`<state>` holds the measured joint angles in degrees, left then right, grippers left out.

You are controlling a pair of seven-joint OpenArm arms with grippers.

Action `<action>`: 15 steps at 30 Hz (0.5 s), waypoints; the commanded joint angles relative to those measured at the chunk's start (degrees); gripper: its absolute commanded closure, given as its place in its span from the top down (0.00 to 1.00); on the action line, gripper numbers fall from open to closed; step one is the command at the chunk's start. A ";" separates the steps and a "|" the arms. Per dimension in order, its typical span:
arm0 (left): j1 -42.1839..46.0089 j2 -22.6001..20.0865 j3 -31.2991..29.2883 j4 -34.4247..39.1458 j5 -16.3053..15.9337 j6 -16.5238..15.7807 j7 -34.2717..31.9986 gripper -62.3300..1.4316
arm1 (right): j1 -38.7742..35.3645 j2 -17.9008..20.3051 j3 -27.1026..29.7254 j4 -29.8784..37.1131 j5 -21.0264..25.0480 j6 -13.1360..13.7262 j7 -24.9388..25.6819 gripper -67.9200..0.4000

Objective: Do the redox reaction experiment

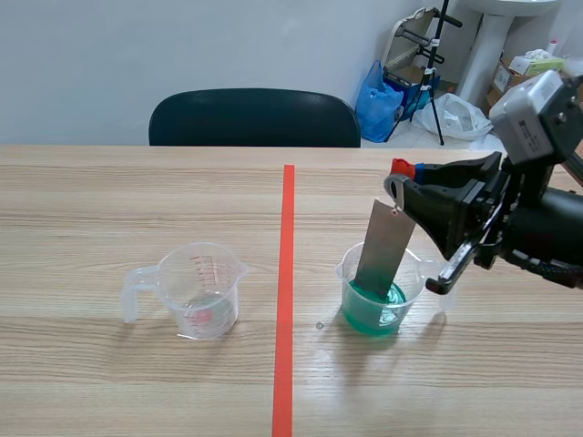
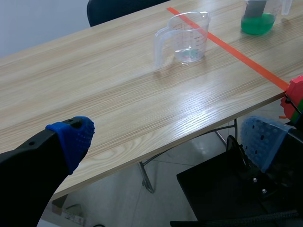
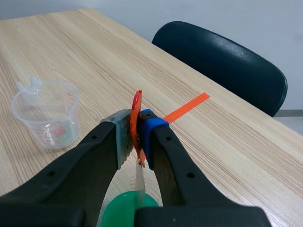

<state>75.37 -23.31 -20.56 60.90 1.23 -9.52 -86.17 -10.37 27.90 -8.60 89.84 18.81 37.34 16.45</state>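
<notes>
A grey metal strip [image 1: 383,250] stands tilted with its lower end in the green liquid [image 1: 372,308] of a clear beaker [image 1: 421,273], right of the tape line. My right gripper [image 1: 398,177] is shut on a red-orange tie at the strip's top end. In the right wrist view the strip [image 3: 139,182] shows edge-on below the pads of the right gripper [image 3: 136,125], above the green liquid [image 3: 124,210]. A clear measuring cup [image 1: 199,289] with a handle stands left of the line, nearly empty. My left gripper [image 2: 170,137] hangs open off the table's near edge, far from that cup [image 2: 184,37].
A dark chair [image 1: 255,118] stands behind the table's far edge. An orange-red tape line [image 1: 286,300] runs down the table between the two cups. Bags and boxes lie on the floor at the back right. Below the left gripper there is floor and a table leg.
</notes>
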 commanded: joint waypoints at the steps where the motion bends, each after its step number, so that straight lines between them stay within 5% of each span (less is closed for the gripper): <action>1: 0.07 0.57 -0.26 0.70 -0.20 -0.11 -2.86 1.00 | 0.74 -0.76 0.22 -0.52 0.24 0.00 1.09 0.02; 15: 0.07 0.55 -0.26 0.63 -0.20 -0.11 -2.86 1.00 | 0.70 -2.54 0.22 -3.19 -3.04 0.02 1.55 0.02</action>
<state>75.37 -23.18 -20.56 60.90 1.23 -9.52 -86.17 -10.37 25.08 -8.60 86.50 15.62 37.34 17.61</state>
